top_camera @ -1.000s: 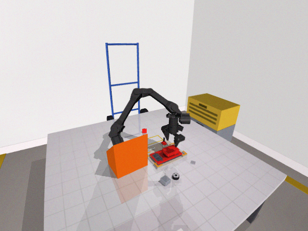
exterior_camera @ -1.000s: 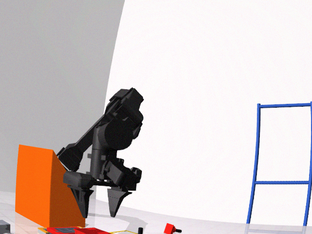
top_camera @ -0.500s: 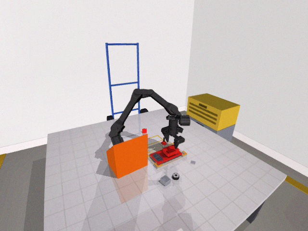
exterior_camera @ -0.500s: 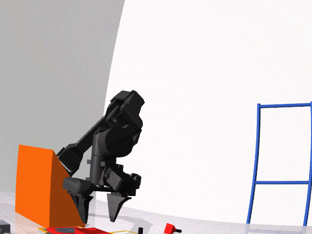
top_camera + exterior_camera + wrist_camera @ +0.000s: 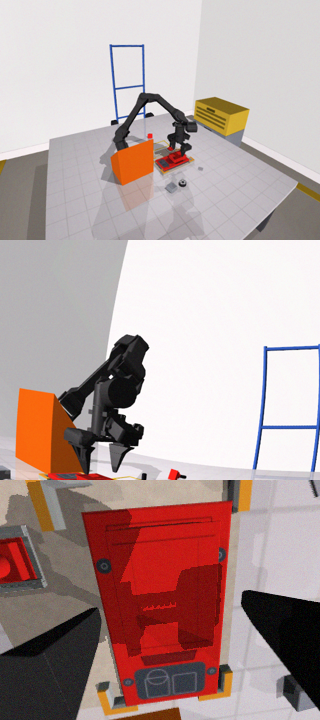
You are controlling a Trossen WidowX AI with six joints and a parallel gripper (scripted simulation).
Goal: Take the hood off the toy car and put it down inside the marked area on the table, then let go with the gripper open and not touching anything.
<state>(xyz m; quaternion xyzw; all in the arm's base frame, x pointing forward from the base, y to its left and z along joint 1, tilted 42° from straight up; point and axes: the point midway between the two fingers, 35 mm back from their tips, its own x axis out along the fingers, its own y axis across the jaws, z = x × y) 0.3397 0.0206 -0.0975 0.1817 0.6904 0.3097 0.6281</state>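
The red toy car (image 5: 170, 165) (image 5: 55, 476) (image 5: 92, 530) lies on a beige base between orange-yellow corner brackets. Its hood (image 5: 178, 156) (image 5: 94, 477) (image 5: 160, 565) appears to be the raised red block on top, partly shaded by the gripper. My gripper (image 5: 177, 152) (image 5: 100, 472) (image 5: 172, 605) is open and empty, pointing down low over the car. In the wrist view one finger is at each side of the car; whether they touch it cannot be told. The marked area (image 5: 166, 143) (image 5: 129, 476) is a yellow outline behind the car, partly hidden by the orange block in the top view.
A large orange block (image 5: 136, 161) (image 5: 34, 431) stands beside the car. A small grey holder with a red part (image 5: 170, 149) (image 5: 15, 562) sits by the car. A grey block (image 5: 171, 187), a black wheel (image 5: 182, 183) and a red cube (image 5: 149, 135) (image 5: 173, 474) are on the table.
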